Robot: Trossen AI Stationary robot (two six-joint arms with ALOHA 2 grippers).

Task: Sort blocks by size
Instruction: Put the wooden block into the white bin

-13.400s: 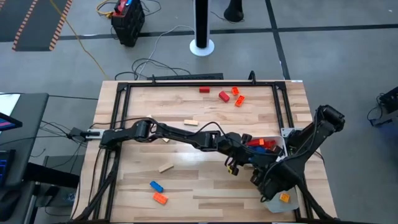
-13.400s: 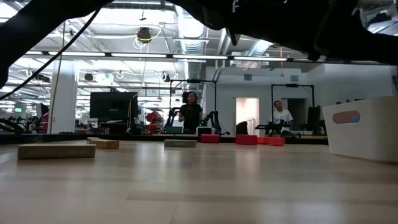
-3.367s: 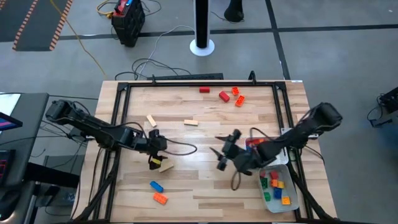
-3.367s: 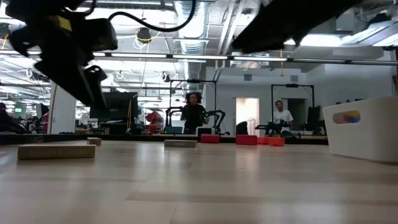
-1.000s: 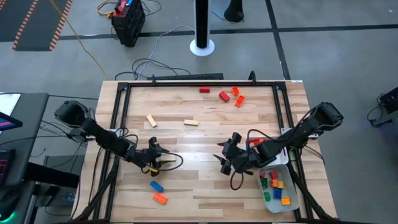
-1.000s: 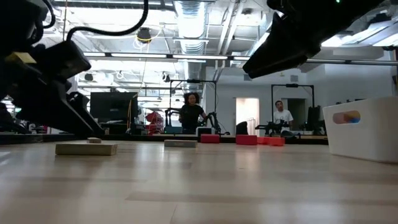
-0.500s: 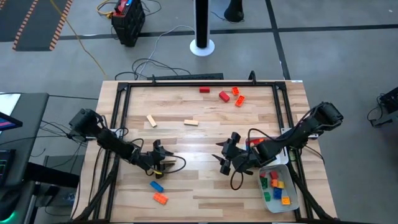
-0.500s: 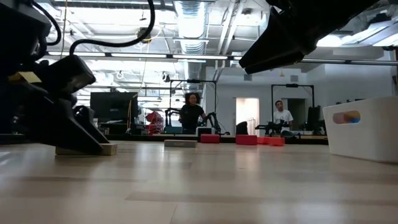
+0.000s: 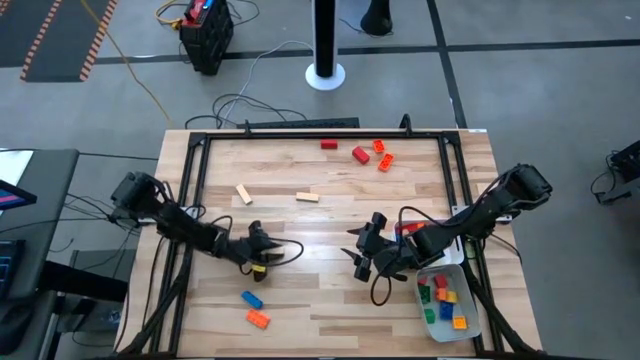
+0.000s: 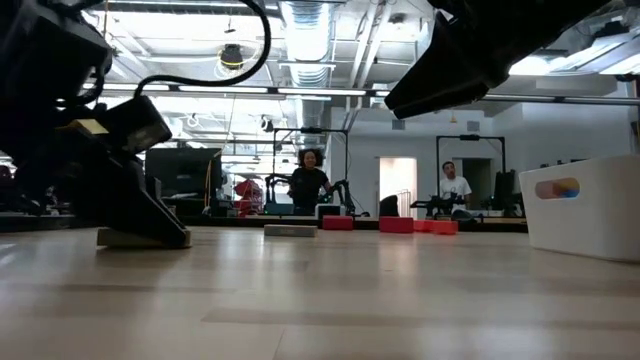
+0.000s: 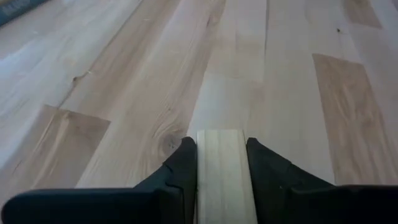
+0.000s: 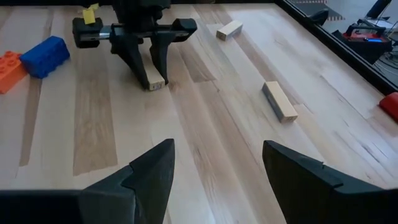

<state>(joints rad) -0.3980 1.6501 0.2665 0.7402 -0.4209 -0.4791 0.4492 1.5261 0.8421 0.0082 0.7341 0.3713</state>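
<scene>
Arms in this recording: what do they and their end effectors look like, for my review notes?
Both arms, left arm and right arm, are black and jointed, with black cables looping beside them. The left end effector has two dark tapered fingers under a crossbar and a small yellow tag. The right end effector shows broad, matte black angular fingers.

The left gripper [image 11: 222, 163] is pinching a tan oblong block [image 11: 221, 177] between its two dark fingers [image 11: 181, 168], lying lengthwise on the wooden table [image 11: 124, 74].

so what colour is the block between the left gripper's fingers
Pale tan, like bare wood. The block shows best in the left wrist view, between the left gripper fingers.
</scene>
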